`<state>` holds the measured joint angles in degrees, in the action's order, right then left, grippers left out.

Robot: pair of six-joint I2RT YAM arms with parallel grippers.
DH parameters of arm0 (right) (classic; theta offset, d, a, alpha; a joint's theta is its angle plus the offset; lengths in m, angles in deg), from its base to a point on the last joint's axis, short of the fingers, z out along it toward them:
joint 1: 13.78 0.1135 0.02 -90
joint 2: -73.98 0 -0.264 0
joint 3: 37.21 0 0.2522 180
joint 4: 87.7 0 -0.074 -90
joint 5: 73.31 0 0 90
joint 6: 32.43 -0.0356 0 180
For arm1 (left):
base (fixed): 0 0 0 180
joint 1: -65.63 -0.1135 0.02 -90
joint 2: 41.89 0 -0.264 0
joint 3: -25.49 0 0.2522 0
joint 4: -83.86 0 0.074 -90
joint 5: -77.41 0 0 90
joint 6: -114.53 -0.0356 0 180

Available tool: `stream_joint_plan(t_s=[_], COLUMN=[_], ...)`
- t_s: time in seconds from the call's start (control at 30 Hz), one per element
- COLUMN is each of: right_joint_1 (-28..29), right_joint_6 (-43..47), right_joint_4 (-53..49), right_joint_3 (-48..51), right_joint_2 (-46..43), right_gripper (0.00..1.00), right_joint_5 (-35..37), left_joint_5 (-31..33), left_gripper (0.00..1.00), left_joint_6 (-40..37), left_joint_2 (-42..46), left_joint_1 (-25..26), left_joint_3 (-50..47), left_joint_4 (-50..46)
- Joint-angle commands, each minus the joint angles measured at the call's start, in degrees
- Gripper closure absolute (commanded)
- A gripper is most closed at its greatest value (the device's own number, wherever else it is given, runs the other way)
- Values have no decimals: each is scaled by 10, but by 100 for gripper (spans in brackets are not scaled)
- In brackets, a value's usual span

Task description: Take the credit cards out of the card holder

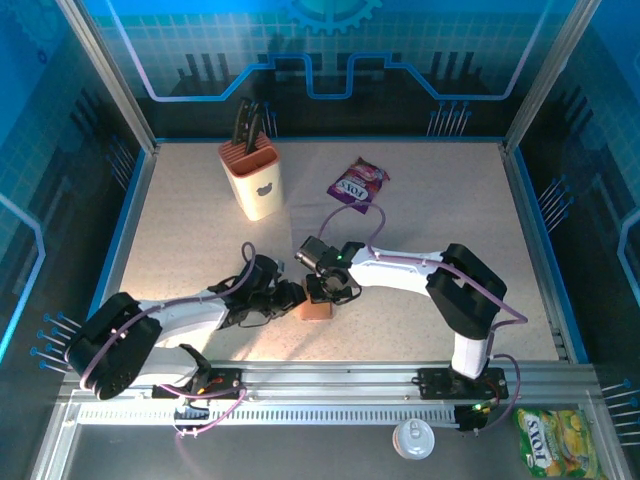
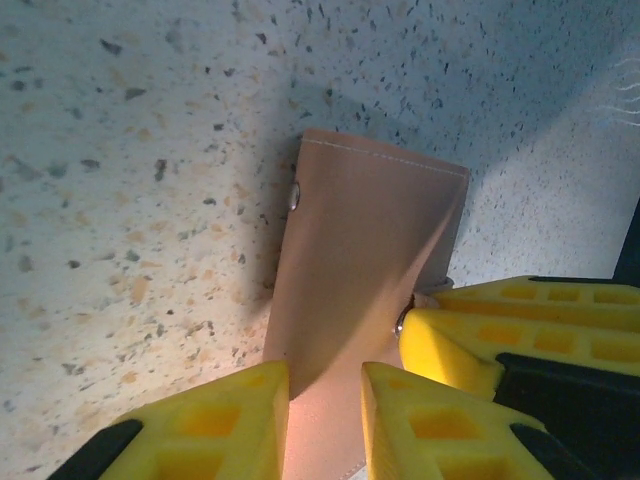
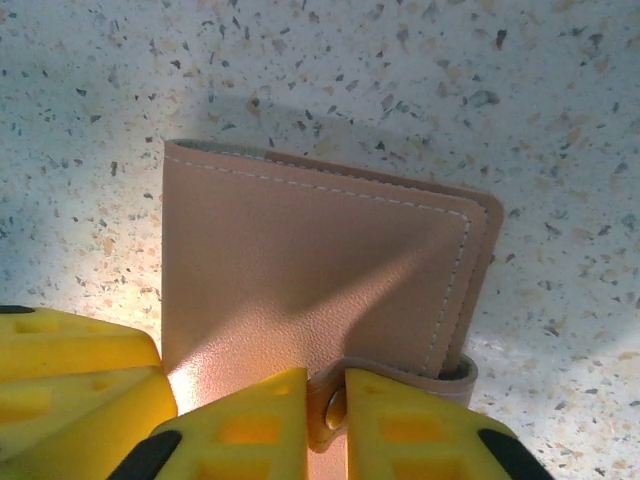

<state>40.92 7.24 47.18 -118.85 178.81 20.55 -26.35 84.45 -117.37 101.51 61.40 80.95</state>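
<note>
Progress: we judge the task barely begun; the card holder (image 1: 316,309) is folded shut, its strap tab (image 3: 410,375) wraps round the open edge, and we see no credit cards lying out on the table (image 1: 430,230)
Left to do: free the strap, spread the covers and draw each card from inside, which is the whole job as far as we see
Card holder, place: lower centre of the top view, with a gripper on either side of it; in both wrist views it fills the middle of the frame against the speckled surface
Left gripper (image 2: 325,425): at the bottom of its own view, jaws narrow, with an edge of the brown cover running down into the gap between them; we cannot tell whether they actually clamp it
Right gripper (image 3: 325,420): at the bottom of its own view, jaws drawn in on the strap tab, the metal snap sitting right between them, so we read a pinch on the holder's strap
Holder against jaws: cover flat towards the right wrist camera but at a slant to the left one, the two grippers just beside each other at its near edge
</note>
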Motion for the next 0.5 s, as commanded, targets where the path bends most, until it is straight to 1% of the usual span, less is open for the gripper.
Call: stream_joint_plan(t_s=[0.0,0.17,0.27,0.47], right_joint_1=[2,2,1,-9], right_joint_6=[-6,2,6,10], right_joint_4=[-2,-36,-53,-63], right_joint_3=[15,12,18,42], right_joint_2=[-12,-50,-66,-88], right_gripper=[82,78,78,77], right_joint_5=[-6,29,53,66], left_joint_5=[-8,8,15,22], left_gripper=[74,73,73,73], left_joint_6=[3,0,0,2], left_joint_2=[-7,9,20,32], left_joint_1=[10,11,11,11], left_joint_3=[15,12,9,3], left_joint_4=[22,2,-6,-15])
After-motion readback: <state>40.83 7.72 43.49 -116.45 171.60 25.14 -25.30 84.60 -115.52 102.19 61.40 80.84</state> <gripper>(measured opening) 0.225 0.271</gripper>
